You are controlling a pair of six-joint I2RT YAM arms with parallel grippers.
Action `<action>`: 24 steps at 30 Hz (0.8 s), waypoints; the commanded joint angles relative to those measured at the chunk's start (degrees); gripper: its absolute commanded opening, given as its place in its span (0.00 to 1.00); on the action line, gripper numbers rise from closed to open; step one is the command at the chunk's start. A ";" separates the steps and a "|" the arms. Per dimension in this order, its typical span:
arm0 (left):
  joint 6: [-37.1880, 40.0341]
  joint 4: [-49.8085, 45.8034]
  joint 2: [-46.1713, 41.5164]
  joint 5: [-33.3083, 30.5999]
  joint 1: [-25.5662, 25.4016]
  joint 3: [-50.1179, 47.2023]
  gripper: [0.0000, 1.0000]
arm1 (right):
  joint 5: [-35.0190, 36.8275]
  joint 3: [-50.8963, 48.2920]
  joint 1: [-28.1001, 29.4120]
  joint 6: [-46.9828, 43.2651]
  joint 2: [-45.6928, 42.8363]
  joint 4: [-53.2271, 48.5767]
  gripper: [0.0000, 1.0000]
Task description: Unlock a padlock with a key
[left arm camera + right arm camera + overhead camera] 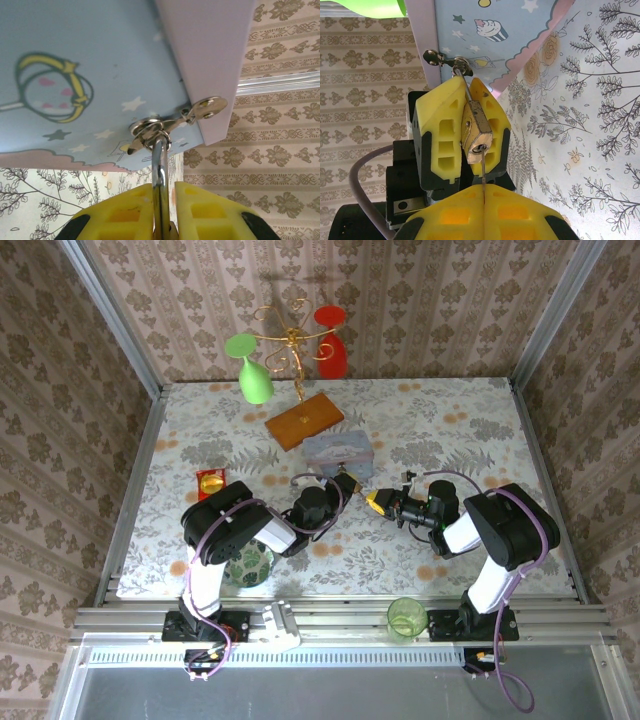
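The small brass padlock point(476, 131) hangs by its silvery shackle point(159, 170) from the hasp point(150, 127) of the pale blue tin point(338, 450). My left gripper point(163, 210) is shut on the padlock, with its yellow fingers point(440, 125) on both sides of the brass body. The thin silver key point(483, 172) is pinched between the shut jaws of my right gripper point(484, 200), and its tip sits in the keyhole on the padlock's end face. In the top view the left gripper point(346, 483) and the right gripper point(376, 502) meet tip to tip just in front of the tin.
A gold stand with a green glass point(255, 380) and a red glass point(331, 355) rises at the back, above a wooden board point(304, 420). A red-and-yellow snack packet point(210, 480) lies left. A patterned plate point(248, 565) and a green cup point(407, 616) stand near the front edge.
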 commanded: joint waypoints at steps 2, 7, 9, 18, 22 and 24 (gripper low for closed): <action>-0.88 4.68 0.26 2.42 -1.20 2.29 0.00 | 0.91 1.63 0.19 -0.88 0.97 1.87 0.00; -1.41 4.72 0.09 2.72 -1.74 2.20 0.00 | 1.08 2.89 0.27 -0.74 0.50 2.01 0.00; -1.60 4.72 0.17 2.42 -1.81 2.08 0.00 | 1.22 2.75 0.22 -0.81 -0.07 1.94 0.00; -1.41 4.93 -0.44 3.00 -0.57 1.03 0.00 | 1.23 1.63 -0.09 -2.06 -0.83 1.90 0.00; -1.81 4.95 0.49 3.58 -1.30 1.99 0.00 | 1.18 2.54 -0.17 -1.80 -0.51 2.00 0.00; -2.41 4.93 0.87 3.26 -1.38 2.00 0.00 | 0.99 2.69 -0.11 -1.92 -0.83 1.95 0.00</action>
